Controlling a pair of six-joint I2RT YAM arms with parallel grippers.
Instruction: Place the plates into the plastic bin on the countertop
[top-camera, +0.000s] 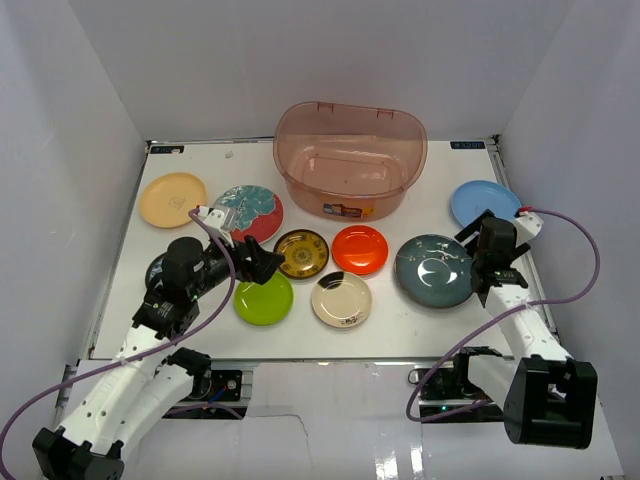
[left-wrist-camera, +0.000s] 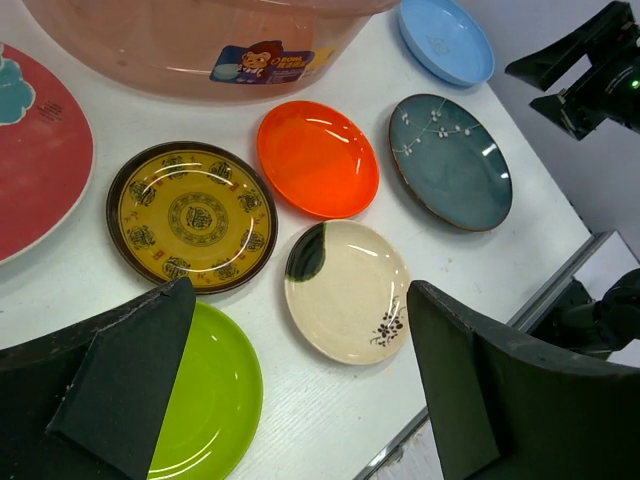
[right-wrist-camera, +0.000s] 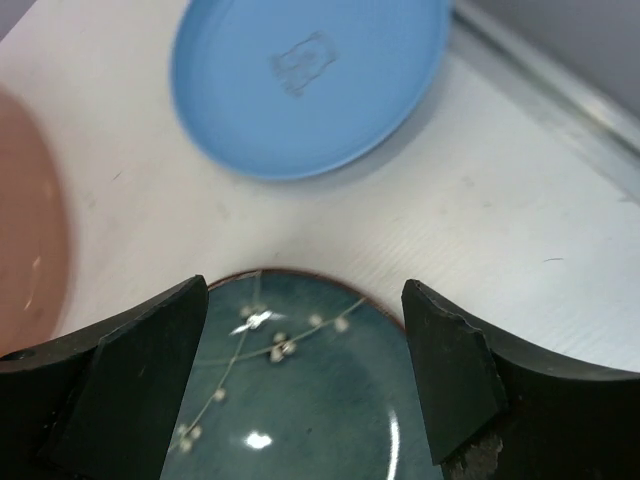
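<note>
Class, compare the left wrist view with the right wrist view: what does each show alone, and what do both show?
Only the left wrist view: the orange plate, brown-gold plate, cream plate, lime green plate and the label on the plastic bin. Only the right wrist view: the right gripper from between its own open fingers. Both: the light blue plate, the dark teal plate and the white countertop.

label (left-wrist-camera: 272, 66) on plastic bin (left-wrist-camera: 140, 45) front: cartoon monkey, yellow lettering not legible | light blue plate (right-wrist-camera: 300, 130) centre: embossed mark (right-wrist-camera: 302, 62), unreadable | brown-gold plate (left-wrist-camera: 192, 215): ornamental characters, unreadable
</note>
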